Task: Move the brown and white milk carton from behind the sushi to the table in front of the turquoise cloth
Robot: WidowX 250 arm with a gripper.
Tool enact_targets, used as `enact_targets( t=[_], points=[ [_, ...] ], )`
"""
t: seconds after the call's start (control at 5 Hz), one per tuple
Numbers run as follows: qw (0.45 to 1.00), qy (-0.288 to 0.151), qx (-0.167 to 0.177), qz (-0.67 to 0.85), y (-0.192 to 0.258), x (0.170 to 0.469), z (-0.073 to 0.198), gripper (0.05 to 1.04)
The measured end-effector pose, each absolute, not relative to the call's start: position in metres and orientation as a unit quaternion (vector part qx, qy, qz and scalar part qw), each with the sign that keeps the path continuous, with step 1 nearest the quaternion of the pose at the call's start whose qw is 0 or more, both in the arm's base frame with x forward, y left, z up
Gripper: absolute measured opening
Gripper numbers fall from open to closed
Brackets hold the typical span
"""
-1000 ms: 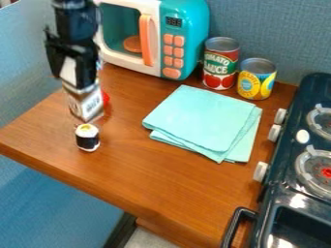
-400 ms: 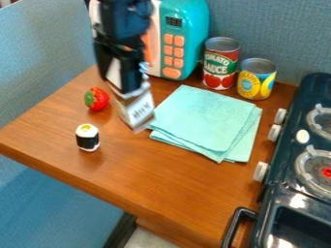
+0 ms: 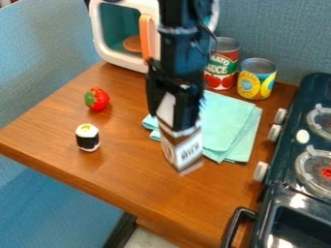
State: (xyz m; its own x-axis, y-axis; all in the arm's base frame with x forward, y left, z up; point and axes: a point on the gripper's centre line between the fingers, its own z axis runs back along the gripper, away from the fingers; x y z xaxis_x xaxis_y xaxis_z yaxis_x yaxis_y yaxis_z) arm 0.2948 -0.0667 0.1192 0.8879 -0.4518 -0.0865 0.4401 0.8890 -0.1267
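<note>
My gripper hangs down over the middle of the wooden counter, shut on a small milk carton with a brown and white body and a white label. The carton is tilted slightly, in front of the lower left part of a folded turquoise cloth. Whether its base touches the counter, I cannot tell. Left of the gripper lie a red strawberry with a green top and a sushi roll with a black band. The arm covers part of the cloth.
A toy microwave stands behind the arm. A tomato sauce can and a yellow can are at the back right. The black stove with knobs and a handle borders the counter on the right.
The gripper has moved right and toward the camera with the carton, passing from beside the sushi roll to the cloth. The strawberry, first mostly hidden behind it, is now uncovered.
</note>
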Motion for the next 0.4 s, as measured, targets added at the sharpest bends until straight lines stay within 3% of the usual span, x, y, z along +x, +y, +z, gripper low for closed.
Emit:
enact_targets(
  t=[0.2,0.4],
  points=[
    [0.968,0.094,-0.05,-0.226,-0.082,0.295,0.099,0.855],
    [0.973,0.108,-0.022,-0.205,-0.089,0.303,0.086,0.854]
  ],
)
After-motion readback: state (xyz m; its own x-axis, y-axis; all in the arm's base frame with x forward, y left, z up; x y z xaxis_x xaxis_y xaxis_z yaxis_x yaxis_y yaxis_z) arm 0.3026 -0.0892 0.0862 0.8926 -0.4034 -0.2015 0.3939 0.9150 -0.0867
